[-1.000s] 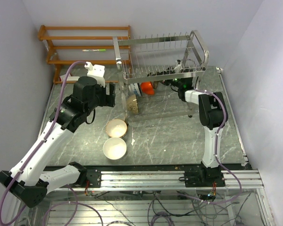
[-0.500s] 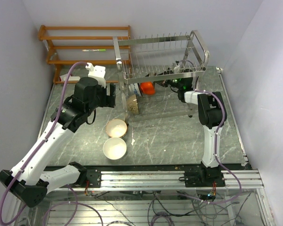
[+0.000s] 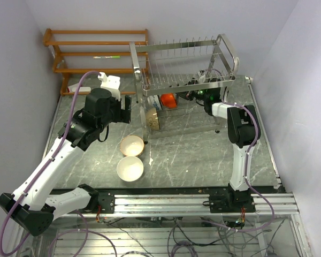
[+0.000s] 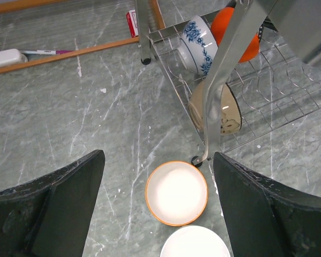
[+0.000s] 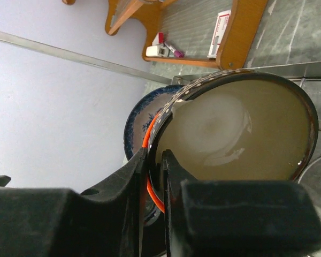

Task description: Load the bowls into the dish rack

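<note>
The silver dish rack stands at the back of the table. On its lower tier lean a blue-and-white bowl, a red-orange bowl and an olive-brown bowl. My right gripper reaches under the upper tier, shut on the rim of a dark bowl that stands on edge beside the red-orange bowl. A cream-tan bowl and a white bowl sit upright on the table in front of the rack. My left gripper hangs open and empty above the cream-tan bowl.
An orange wooden shelf stands at the back left, with a small red-and-white box by its foot. A white object lies on the table near it. The rack's corner leg stands close beside the cream-tan bowl.
My right wrist has edged slightly to the right, and the rack with it. The left arm and the two bowls on the table have not moved.
</note>
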Robot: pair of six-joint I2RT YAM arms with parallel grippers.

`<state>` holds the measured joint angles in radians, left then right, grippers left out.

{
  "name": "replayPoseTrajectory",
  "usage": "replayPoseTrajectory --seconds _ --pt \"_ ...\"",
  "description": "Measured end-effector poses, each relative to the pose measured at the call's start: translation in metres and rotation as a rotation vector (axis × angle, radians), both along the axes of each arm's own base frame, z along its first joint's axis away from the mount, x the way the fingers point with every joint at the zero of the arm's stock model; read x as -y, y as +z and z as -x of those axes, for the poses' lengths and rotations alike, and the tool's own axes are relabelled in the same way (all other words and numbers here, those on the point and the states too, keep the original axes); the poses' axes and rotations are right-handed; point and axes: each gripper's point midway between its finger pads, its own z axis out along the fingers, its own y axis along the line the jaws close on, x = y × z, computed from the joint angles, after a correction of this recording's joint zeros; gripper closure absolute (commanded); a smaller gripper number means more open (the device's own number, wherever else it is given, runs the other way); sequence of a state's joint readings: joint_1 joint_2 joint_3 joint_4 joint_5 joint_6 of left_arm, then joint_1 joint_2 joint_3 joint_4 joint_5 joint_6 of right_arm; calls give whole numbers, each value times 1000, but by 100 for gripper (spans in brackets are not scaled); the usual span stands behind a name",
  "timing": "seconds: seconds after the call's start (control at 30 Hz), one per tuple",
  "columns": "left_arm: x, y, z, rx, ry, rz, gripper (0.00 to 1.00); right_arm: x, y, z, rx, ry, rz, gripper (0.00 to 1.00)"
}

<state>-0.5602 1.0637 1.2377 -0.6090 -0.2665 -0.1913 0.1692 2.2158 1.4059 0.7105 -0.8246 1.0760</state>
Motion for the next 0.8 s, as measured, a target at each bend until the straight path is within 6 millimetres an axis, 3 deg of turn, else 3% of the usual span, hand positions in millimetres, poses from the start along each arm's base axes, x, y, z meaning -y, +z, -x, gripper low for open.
replayPoseTrajectory --seconds 0.1,0.53,0.8 --pt "0 -1 0 -1 0 -2 7 4 -6 -1 -30 -21 29 74" --pt "-1 -1 0 -1 4 -5 7 12 -7 -15 -75 -75 120 60" --pt "-3 -1 -1 1 12 -8 7 18 -9 -24 -84 -118 177 63"
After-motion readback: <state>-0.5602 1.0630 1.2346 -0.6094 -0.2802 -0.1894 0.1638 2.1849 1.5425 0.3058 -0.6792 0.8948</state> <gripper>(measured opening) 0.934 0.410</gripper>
